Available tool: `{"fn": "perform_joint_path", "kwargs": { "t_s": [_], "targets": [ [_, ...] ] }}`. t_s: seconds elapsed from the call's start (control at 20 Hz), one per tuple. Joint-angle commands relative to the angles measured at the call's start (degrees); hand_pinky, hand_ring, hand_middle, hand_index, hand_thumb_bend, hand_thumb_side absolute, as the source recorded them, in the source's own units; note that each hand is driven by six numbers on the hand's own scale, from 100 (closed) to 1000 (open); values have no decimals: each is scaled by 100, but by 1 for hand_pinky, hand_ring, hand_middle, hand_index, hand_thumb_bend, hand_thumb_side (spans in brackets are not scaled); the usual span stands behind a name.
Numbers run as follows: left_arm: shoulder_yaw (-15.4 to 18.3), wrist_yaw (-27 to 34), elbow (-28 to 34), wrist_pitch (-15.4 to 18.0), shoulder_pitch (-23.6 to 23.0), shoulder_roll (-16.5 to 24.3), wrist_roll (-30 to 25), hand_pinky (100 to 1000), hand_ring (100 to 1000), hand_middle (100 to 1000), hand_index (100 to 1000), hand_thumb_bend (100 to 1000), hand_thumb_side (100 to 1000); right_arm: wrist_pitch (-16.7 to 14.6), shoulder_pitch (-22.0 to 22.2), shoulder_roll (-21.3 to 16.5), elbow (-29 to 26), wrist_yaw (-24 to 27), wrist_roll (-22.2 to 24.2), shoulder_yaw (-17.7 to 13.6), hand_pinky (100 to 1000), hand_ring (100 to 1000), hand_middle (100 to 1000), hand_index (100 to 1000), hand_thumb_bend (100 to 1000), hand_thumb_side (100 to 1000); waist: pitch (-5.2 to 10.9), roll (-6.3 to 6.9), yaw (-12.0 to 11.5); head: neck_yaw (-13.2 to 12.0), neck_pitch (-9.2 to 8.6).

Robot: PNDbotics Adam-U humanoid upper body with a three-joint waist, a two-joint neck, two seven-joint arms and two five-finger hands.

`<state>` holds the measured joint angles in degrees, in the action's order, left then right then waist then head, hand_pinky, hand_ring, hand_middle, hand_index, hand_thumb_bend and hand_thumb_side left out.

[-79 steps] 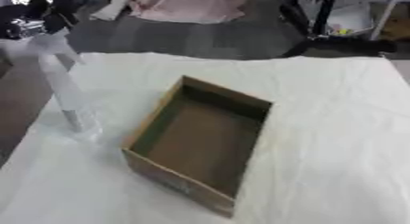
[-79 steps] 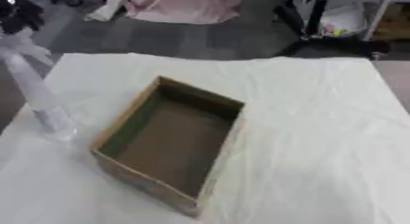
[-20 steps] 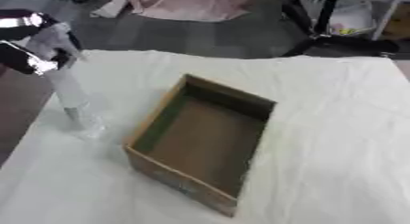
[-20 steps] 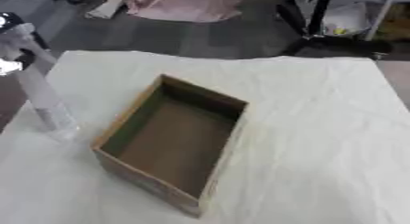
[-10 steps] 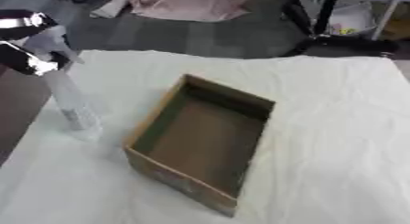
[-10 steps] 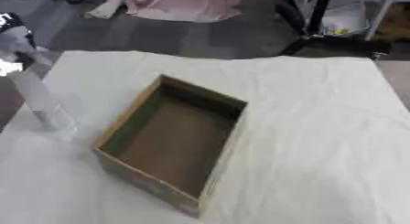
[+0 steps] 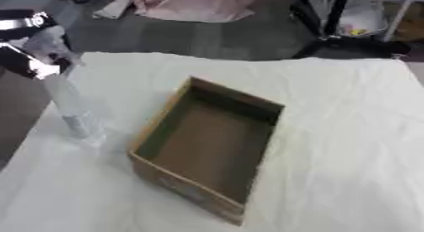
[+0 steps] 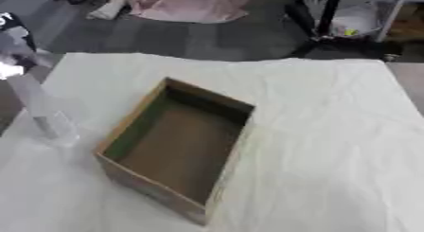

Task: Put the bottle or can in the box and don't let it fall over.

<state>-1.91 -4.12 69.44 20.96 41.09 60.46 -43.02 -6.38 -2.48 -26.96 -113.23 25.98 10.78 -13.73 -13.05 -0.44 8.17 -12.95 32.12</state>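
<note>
A tall clear plastic bottle (image 7: 73, 108) stands on the white cloth at the table's left edge, its top leaning slightly left. My left hand (image 7: 31, 50) comes in from the upper left, and its fingers are curled round the bottle's neck. Whether the bottle's base rests on the cloth or hangs just above it is not visible. The open cardboard box (image 7: 165, 127), brown with a dark greenish inside, lies empty at the table's middle, just right of the bottle. My right hand shows in no view.
A white crumpled cloth (image 7: 348, 131) covers the table, with free room right of the box. Beyond the far edge lie grey floor, a pink cloth heap (image 7: 198, 4) and dark stand legs (image 7: 348, 46). The table's left edge runs close beside the bottle.
Over four seconds my left hand has come down from the upper left onto the bottle's top. In the last second the bottle and the box have hardly shifted.
</note>
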Motion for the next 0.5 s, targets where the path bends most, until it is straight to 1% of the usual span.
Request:
{"fn": "perform_joint_path", "kwargs": {
  "t_s": [0.05, 0.1, 0.15, 0.2, 0.25, 0.5],
  "targets": [
    [24, -52, 74, 597, 24, 185, -404, 100, 186, 176, 278, 100, 100, -9, -12, -90, -136, 42, -21, -64, 949, 938, 995, 934, 374, 493, 74, 0, 10, 3, -56],
    [17, -58, 74, 604, 17, 187, -365, 100, 186, 176, 278, 100, 100, -10, -11, -88, -136, 43, -21, -65, 949, 938, 995, 934, 374, 493, 74, -1, 11, 1, -57],
    [13, -66, 72, 608, 12, 189, -328, 100, 120, 110, 225, 100, 100, -11, -11, -87, -136, 43, -23, -67, 949, 938, 995, 934, 375, 493, 74, -2, 12, -1, -59],
    [8, -80, 67, 608, 6, 191, -290, 100, 115, 105, 220, 100, 100, -11, -10, -86, -136, 43, -27, -70, 949, 938, 995, 934, 375, 492, 73, -4, 12, -4, -60],
    [-1, -101, 57, 600, -3, 195, -263, 100, 100, 100, 193, 100, 100, -11, -11, -84, -136, 43, -30, -72, 949, 938, 995, 934, 375, 493, 72, -5, 13, -5, -61],
    [-21, -12, 53, 521, -20, 171, -226, 100, 100, 100, 186, 100, 100, -12, -3, -74, -136, 34, -37, -74, 949, 938, 994, 934, 373, 494, 68, -12, 17, -8, -46]
  ]
}}
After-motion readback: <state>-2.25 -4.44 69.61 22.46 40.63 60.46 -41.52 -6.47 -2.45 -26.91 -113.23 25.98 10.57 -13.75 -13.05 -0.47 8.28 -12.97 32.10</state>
